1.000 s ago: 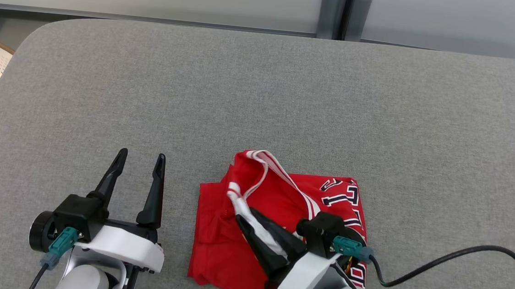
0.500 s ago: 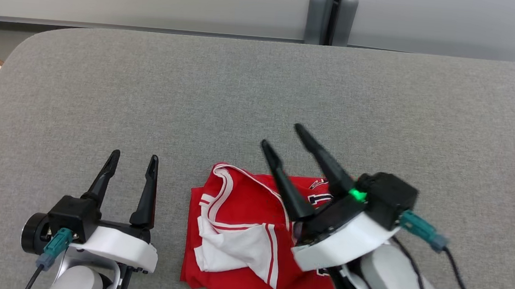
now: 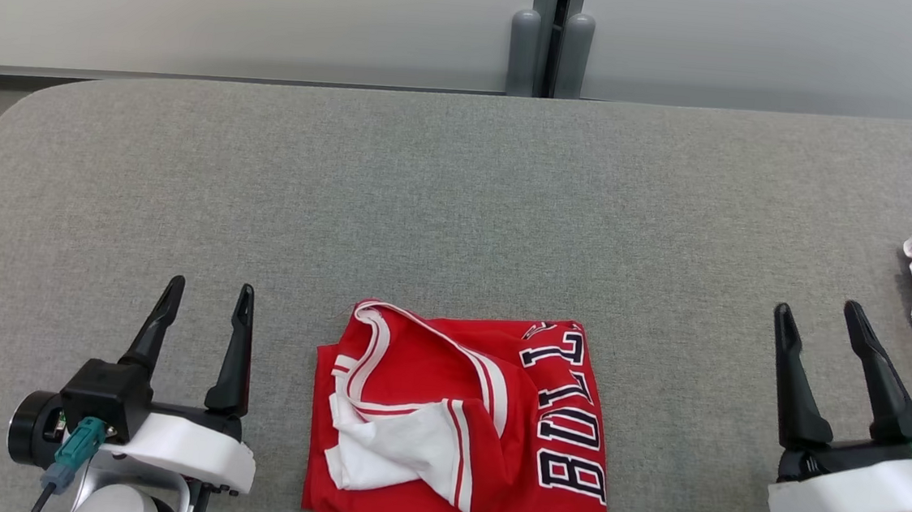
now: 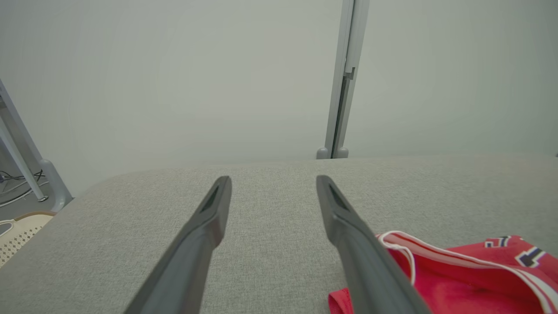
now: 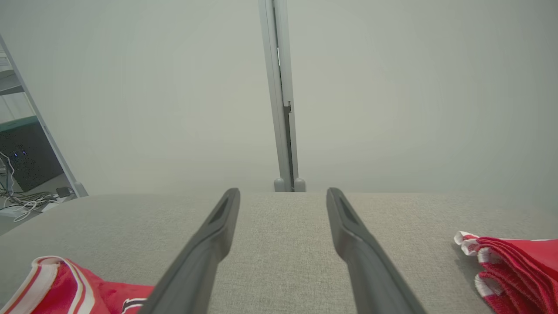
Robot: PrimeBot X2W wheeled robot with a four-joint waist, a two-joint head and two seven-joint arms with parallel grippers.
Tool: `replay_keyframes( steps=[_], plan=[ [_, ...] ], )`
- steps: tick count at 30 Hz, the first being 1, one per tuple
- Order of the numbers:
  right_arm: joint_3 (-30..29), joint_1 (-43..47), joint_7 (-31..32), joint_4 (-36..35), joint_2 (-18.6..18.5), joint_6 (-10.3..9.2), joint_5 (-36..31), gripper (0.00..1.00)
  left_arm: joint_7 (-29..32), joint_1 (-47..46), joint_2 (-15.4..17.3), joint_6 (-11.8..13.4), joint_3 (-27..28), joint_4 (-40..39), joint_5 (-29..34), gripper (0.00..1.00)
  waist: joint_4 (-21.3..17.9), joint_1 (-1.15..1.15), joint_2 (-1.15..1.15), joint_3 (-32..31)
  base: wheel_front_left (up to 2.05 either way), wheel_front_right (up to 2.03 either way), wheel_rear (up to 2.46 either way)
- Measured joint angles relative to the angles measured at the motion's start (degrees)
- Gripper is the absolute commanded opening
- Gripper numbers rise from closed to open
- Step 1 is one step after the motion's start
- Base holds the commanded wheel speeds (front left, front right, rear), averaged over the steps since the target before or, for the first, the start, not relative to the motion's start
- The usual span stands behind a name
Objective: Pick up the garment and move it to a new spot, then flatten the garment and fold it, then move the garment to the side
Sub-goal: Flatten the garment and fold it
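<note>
We are hovering both grippers empty, fingers spread apart: left gripper (image 3: 210,285) and right gripper (image 3: 816,309) either side of the garment (image 3: 463,423), which is lying loosely folded by the near edge of the worktop (image 3: 461,191), about midway. We are risking the fold unravelling if we are grabbing only its top layer; the white-trimmed flap (image 3: 400,443) is sitting loose.
</note>
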Motion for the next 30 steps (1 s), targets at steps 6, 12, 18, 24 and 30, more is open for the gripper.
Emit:
replay_keyframes(
  steps=[6, 12, 18, 24, 30],
  plan=[
    [-2.83, 5.37, 2.82, -4.19, 0.47, 0.0, -0.96, 1.0, 0.46, 0.51, 0.63, 0.15, -0.05, -0.85, 0.0, 1.0, -0.45, 0.0, 0.0, -0.53, 0.0, 0.0, 0.0],
    [-3.48, 7.09, 4.42, -6.54, 1.55, 0.01, -1.57, 1.0, 0.77, 0.85, 0.91, 0.53, -0.36, -1.4, 0.0, 1.0, -0.31, 0.0, 0.0, -0.64, 0.0, 0.0, 0.0],
    [-3.41, 7.36, 5.49, -7.06, 1.94, 0.01, -1.78, 0.7, 1.03, 0.88, 1.21, 0.66, -0.42, -1.66, -0.09, 1.0, -0.12, 0.0, 0.0, -0.68, 0.0, 0.0, 0.0],
    [5.34, 6.99, 7.89, -3.61, 1.92, 0.0, 0.15, 0.0, 1.16, 0.47, 1.31, 0.74, -0.7, -2.05, -0.15, 1.0, 0.39, 0.0, 0.0, -0.03, 0.0, 0.0, 0.0],
    [18.4, 2.64, 7.7, 4.6, 3.43, 0.01, 3.71, 0.0, 1.05, -1.37, 0.26, 0.12, -1.57, -1.66, -0.15, 1.0, 1.8, 0.0, 0.0, 1.49, 0.0, 0.0, 0.0]
  ],
)
